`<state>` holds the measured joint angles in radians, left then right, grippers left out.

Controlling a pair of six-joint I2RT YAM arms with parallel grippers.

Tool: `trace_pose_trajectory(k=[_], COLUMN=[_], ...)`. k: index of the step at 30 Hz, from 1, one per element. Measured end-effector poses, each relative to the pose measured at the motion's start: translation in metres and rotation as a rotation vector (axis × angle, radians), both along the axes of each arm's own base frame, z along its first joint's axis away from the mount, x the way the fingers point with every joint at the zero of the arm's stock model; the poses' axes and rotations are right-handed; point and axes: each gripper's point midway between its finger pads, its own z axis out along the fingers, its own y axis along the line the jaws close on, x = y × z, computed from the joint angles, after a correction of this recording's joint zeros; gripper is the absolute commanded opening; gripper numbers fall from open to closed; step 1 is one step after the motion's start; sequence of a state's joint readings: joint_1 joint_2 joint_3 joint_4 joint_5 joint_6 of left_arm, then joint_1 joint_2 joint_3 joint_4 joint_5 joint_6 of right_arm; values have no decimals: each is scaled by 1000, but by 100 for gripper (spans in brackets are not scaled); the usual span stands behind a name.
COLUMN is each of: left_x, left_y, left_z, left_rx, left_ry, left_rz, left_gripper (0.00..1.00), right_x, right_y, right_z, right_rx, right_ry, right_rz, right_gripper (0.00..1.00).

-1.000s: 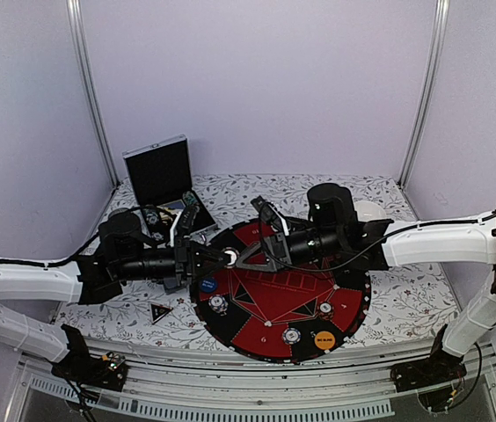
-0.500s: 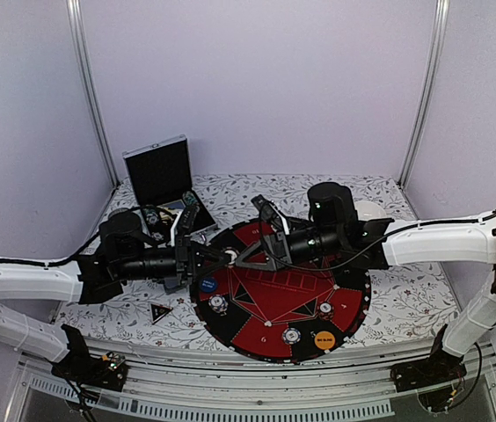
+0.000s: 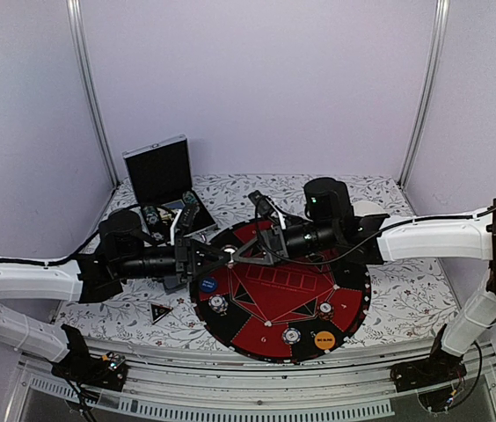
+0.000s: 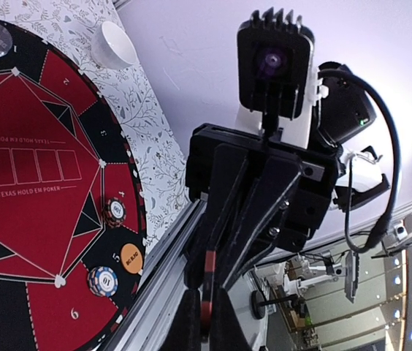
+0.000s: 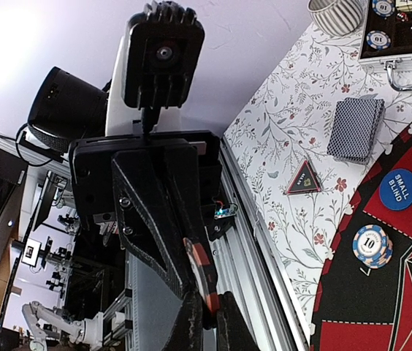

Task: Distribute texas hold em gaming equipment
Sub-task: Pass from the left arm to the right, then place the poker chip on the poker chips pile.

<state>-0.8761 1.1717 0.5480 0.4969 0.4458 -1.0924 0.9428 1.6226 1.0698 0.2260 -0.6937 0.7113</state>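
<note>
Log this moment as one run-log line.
phase: mid-air handover | left pincer: shut on red-striped poker chip | right pincer: shut on same chip | location: over mat, left rim

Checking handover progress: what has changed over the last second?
The right gripper and its arm shifted slightly toward the left arm and the far side. Nothing was taken or released: the red poker chip remains pinched between it and the left gripper. Everything lying on the mat stayed put.
</note>
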Motion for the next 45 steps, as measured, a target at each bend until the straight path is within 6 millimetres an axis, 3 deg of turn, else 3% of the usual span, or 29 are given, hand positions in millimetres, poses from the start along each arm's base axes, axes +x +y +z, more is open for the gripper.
trace_pose_trajectory(k=[2,4,6,10,13,16,19,25,32,45], left_x=[0,1,3,15,21,25,26,25,24,23], left_y=[0,1,1,7,17,28,34,36,36,34], left_z=[-2,-8,-11,-12,-12,-13,-17,-23,-24,-35], left_rx=[9,34,66,159,223,271,309,343,353,383], left_ry=[2,17,17,-16,-57,-96,-119,-134,-148,-142], left_rz=[1,4,13,77,133,173,187,174,167,142], left_gripper=[71,88,91,94,95,95,95,95,95,95], right_x=[0,-2,-4,-12,-19,-23,-24,-5,-6,5], right_y=[0,-8,-23,-79,-124,-169,-193,-212,-215,-211], right_z=[2,2,-3,-29,-56,-95,-126,-146,-171,-177], right_rx=[6,1,-27,-132,-206,-293,-373,-410,-467,-460], right_ry=[-7,-15,-8,29,79,176,264,331,385,383], right_rz=[2,-10,-33,-115,-182,-269,-321,-377,-349,-320], right_gripper=[2,2,2,2,2,2,2,2,2,3])
